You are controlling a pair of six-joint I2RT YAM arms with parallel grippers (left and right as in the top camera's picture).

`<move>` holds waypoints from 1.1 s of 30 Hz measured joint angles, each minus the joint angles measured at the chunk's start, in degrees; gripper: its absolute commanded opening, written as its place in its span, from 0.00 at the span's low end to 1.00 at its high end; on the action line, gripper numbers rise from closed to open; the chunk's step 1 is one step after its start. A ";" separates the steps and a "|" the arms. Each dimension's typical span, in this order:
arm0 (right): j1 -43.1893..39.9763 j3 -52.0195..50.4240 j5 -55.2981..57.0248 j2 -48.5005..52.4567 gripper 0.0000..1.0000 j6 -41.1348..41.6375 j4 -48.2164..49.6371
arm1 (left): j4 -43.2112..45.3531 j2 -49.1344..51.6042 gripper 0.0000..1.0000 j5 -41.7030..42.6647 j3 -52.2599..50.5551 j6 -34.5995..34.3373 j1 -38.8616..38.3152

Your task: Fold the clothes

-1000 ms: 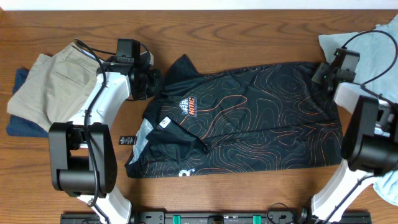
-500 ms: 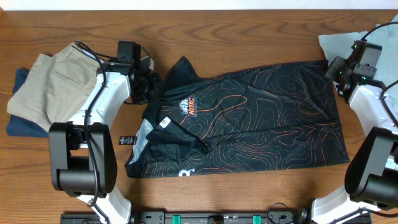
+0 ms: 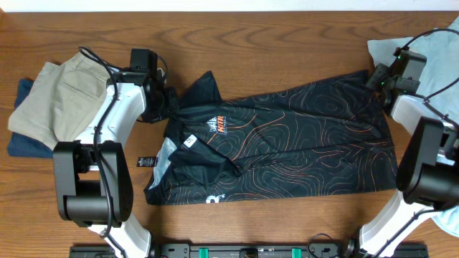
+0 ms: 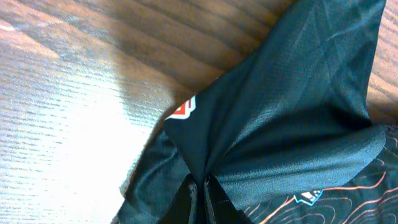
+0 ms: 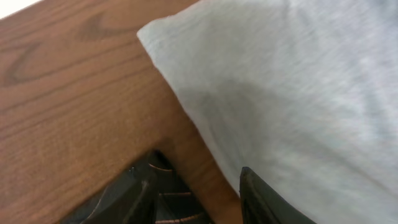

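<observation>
Jersey (image 3: 287, 136) now lies pulled out longer, with the left gripper (image 4: 200, 186) still clamped on its sleeve. Right gripper (image 5: 189, 180) has just parted (hem corner let go) — spreading looks nearly done, folding not yet begun.

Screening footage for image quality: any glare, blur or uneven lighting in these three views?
Overhead: even light, sharp across the black contour-patterned jersey. Left wrist: strong glare washes out the wooden table; the jersey reads clearly. Right wrist: the light-blue cloth shirt looms close and looks soft.
</observation>
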 measured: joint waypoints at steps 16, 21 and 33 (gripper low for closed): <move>2.51 0.00 -0.35 4.81 0.43 0.00 4.31 | 0.63 0.00 0.06 -0.11 0.00 -0.85 -0.07; 2.51 0.00 -0.04 5.27 0.44 0.00 4.83 | 0.63 0.00 0.06 -0.09 0.00 -0.87 -0.07; 2.97 0.02 0.17 6.29 0.44 -0.17 5.09 | 0.63 0.00 0.06 -0.11 0.00 -0.87 -0.07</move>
